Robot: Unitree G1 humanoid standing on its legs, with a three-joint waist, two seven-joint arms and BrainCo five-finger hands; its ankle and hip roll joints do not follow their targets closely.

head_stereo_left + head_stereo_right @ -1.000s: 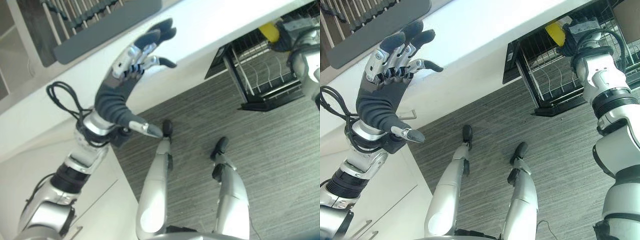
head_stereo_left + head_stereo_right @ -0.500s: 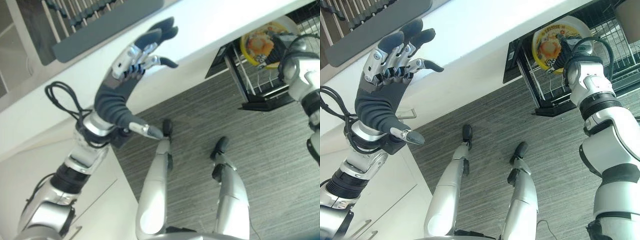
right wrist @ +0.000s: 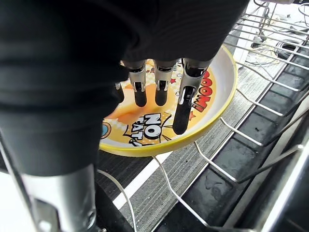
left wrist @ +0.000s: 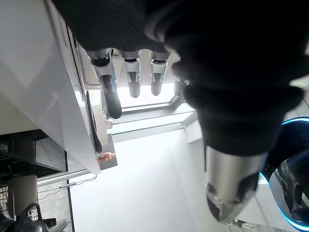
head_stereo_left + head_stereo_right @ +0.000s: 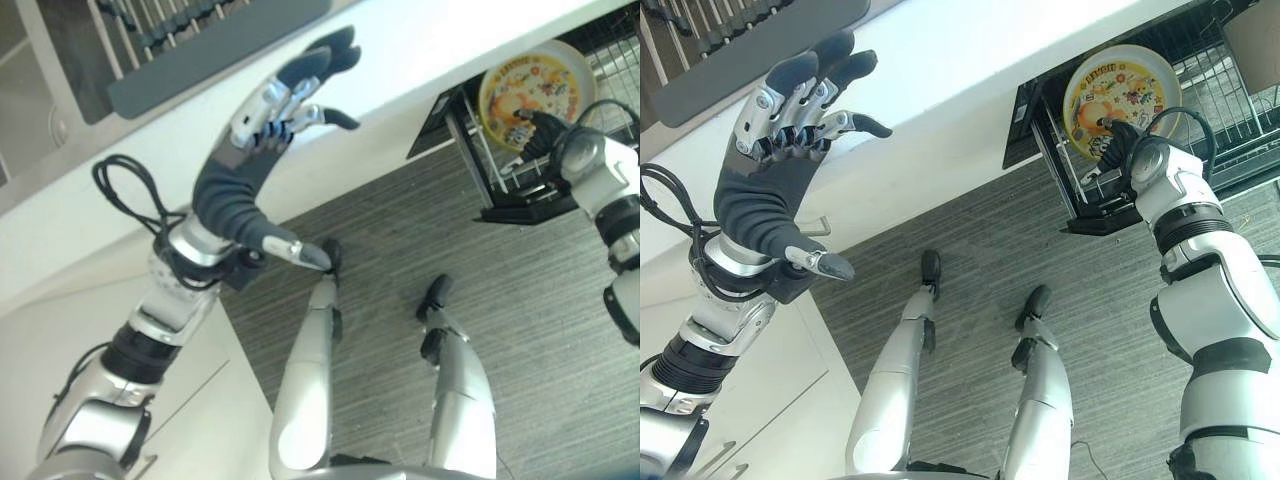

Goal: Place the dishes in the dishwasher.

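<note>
Yellow-rimmed plate (image 5: 1121,90) rests in the rack (image 3: 251,159); right hand (image 5: 1118,143) fingers relaxed, holding nothing.

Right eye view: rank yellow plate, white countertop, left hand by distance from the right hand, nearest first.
From the right hand:
1. Yellow plate, right at its fingers, in the dishwasher rack.
2. White countertop, further left.
3. Left hand, raised open at far left.

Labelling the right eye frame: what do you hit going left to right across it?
left hand → white counter → yellow plate in the dishwasher rack, with the right hand just below the plate.
</note>
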